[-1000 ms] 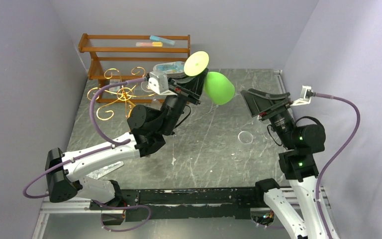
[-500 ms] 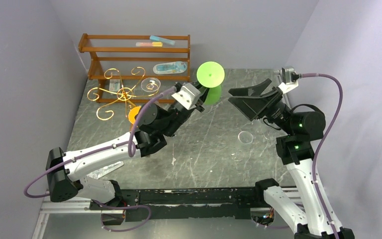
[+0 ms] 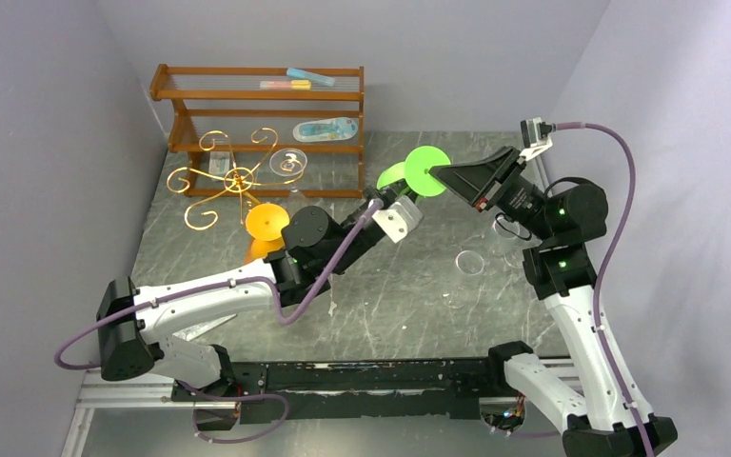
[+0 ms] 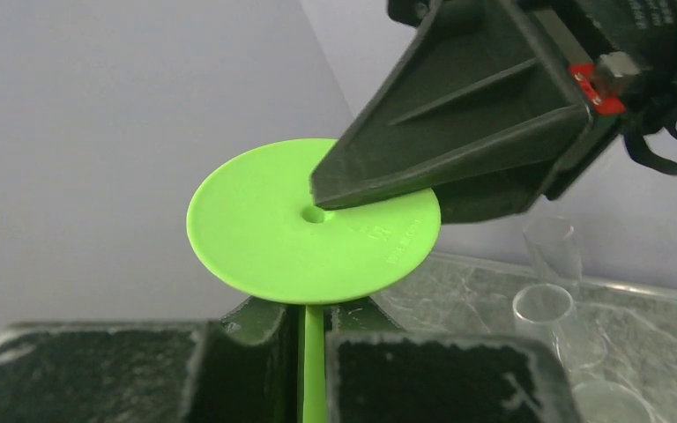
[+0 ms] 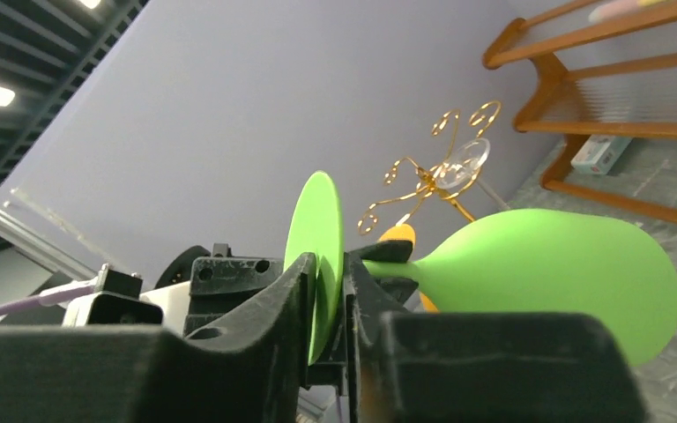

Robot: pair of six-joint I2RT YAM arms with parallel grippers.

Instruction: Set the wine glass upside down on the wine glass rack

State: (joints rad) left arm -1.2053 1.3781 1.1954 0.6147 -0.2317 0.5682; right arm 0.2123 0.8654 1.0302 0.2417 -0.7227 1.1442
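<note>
Left gripper clamps lime-green wine glass stem; right gripper seemingly pinches foot.

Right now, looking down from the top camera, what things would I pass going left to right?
Gold rack → green glass → clear glass on the table. The orange glass overlaps the rack, so I left it out.
</note>
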